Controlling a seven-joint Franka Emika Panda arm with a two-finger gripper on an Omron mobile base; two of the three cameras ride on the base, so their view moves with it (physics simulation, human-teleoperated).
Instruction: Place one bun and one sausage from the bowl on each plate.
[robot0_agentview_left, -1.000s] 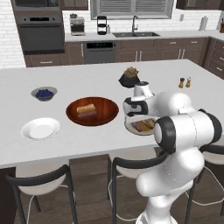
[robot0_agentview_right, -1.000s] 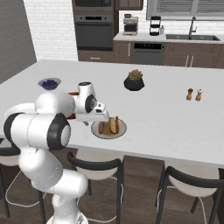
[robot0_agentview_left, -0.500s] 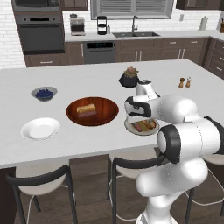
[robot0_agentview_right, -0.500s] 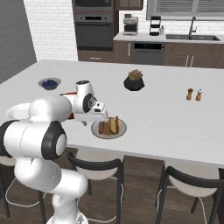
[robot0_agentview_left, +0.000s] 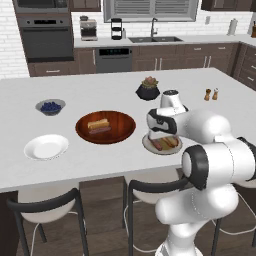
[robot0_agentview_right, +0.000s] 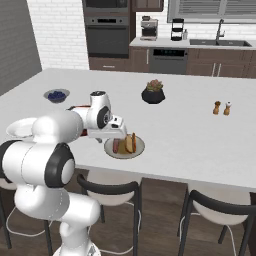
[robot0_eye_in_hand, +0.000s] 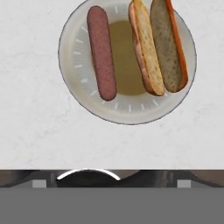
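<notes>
Gripper: (robot0_agentview_left: 161, 135) low over the cream-rimmed plate, fingers hidden by the white hand, so cannot tell if wide or narrow.
Cream-rimmed round plate with tan-brown middle: (robot0_eye_in_hand: 78, 105) on the white counter (robot0_agentview_left: 100, 90), near its front edge, right of the wooden bowl.
On that plate: one slim dark red-brown sausage (robot0_eye_in_hand: 102, 52) and one golden-tan split bun (robot0_eye_in_hand: 157, 48), lying side by side, apart.
Wide glossy red-brown wooden bowl: (robot0_agentview_left: 122, 131) left of the cream-rimmed plate, mid counter.
In the bowl: a second golden-tan bun (robot0_agentview_left: 98, 123) with a second dark sausage (robot0_agentview_left: 100, 130) just beside it on the near side.
Plain white round plate: (robot0_agentview_left: 46, 147) far left, near the front edge, bare.
Small grey bowl of blue berries: (robot0_agentview_left: 50, 106) behind the white plate.
Dark pot with a plant: (robot0_agentview_left: 148, 90) far side, behind the arm.
Two small shakers: (robot0_agentview_left: 211, 94) right, standing close together.
</notes>
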